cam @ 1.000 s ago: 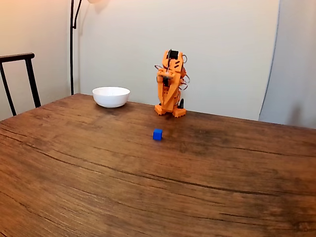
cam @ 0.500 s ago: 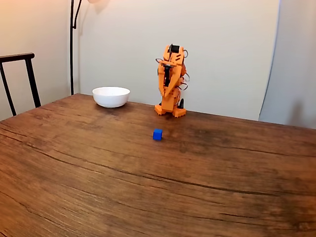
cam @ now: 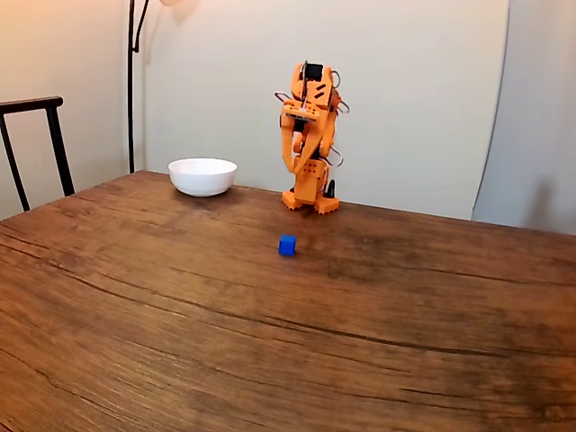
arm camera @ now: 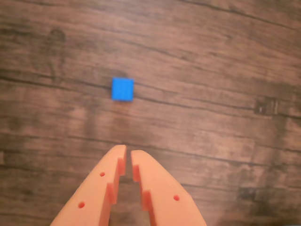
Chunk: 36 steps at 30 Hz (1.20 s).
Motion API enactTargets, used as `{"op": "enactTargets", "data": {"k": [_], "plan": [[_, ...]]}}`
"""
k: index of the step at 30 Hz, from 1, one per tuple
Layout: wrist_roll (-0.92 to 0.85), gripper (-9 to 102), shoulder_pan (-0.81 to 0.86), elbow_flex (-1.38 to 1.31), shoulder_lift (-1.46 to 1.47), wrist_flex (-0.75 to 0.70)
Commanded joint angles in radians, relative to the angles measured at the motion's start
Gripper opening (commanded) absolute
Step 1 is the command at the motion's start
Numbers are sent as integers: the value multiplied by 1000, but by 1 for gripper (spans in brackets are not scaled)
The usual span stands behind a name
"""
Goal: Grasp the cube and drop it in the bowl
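Observation:
The tiny blue cube [arm camera: 122,89] lies alone on the wooden table, above and slightly left of my fingertips in the wrist view. My orange gripper [arm camera: 128,151] hangs over the wood, short of the cube, its fingers nearly touching and holding nothing. In the fixed view the cube [cam: 287,245] sits in front of the orange arm [cam: 308,126], which stands partly raised at the table's far edge. The white bowl [cam: 202,175] rests at the back left, well apart from the cube and to the left of the arm's base.
The wooden table [cam: 270,342] stretches wide toward the camera. A dark chair back [cam: 36,144] stands at the left edge and a thin lamp pole [cam: 131,81] rises behind the bowl. A pale wall is close behind the arm.
The arm has unfolded upward from its crouched pose, its top now higher and leaning left. Cube and bowl have not moved.

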<state>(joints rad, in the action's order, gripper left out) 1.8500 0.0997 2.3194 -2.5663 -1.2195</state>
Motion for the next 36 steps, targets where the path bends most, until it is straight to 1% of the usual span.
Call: {"op": "enactTargets", "data": {"k": [1,10,12,17,19,27,32,36], "plan": [[-5,0,-6,-43,64,61],[-11,1,-14,-26,189,163],[-17,6,-29,-26,201,167],[-71,22,-57,12,224,179],[-75,26,-75,46,229,224],[-201,41,-164,216,229,430],[-196,46,-170,256,229,486],[-192,47,-173,258,230,492]]}}
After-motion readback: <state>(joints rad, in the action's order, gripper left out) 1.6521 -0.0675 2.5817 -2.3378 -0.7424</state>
